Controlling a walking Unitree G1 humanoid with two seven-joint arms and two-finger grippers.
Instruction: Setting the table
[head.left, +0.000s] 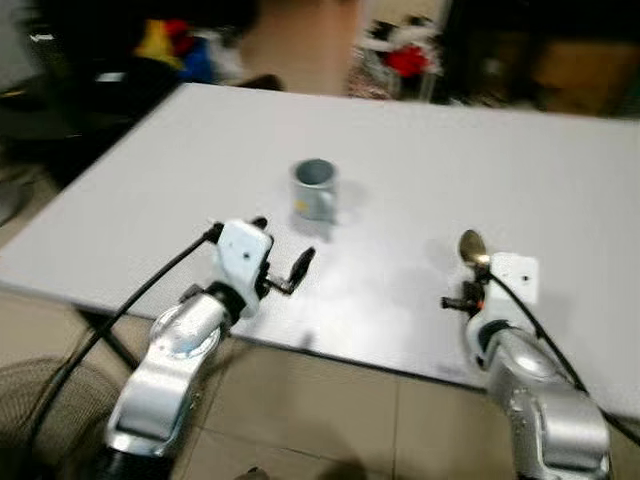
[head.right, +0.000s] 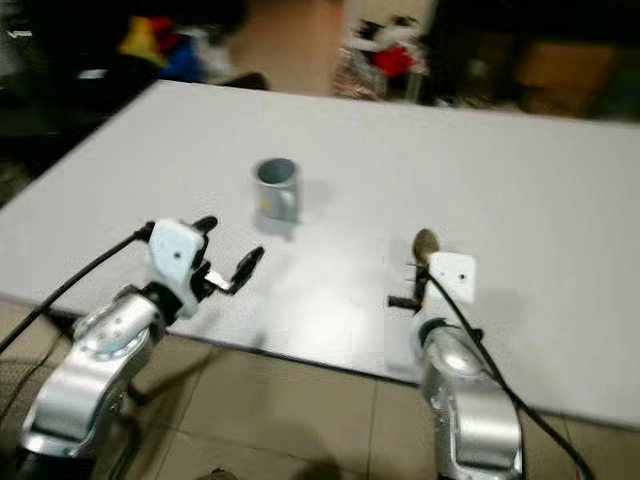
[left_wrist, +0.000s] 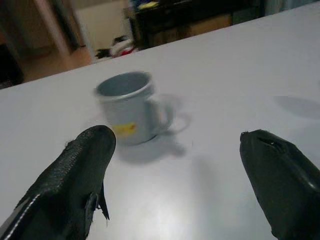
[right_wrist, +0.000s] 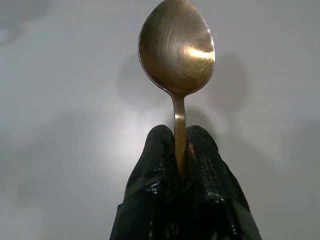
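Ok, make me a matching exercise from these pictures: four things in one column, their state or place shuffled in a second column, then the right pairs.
Things:
1. mug
2. spoon
3. left pincer
4. right pincer

States:
A. clamped on a thin handle
B. open, holding nothing
C. upright on the white table
D. gold, bowl pointing away from the fingers

Pairs: 1-C, 2-D, 3-B, 4-A

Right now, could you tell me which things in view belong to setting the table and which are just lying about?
For the job:
- grey metal mug on the white table
- brass-coloured spoon, pinched in the right gripper
- left gripper, fingers open, near the mug

Lying about:
- colourful blurred clutter on the floor beyond
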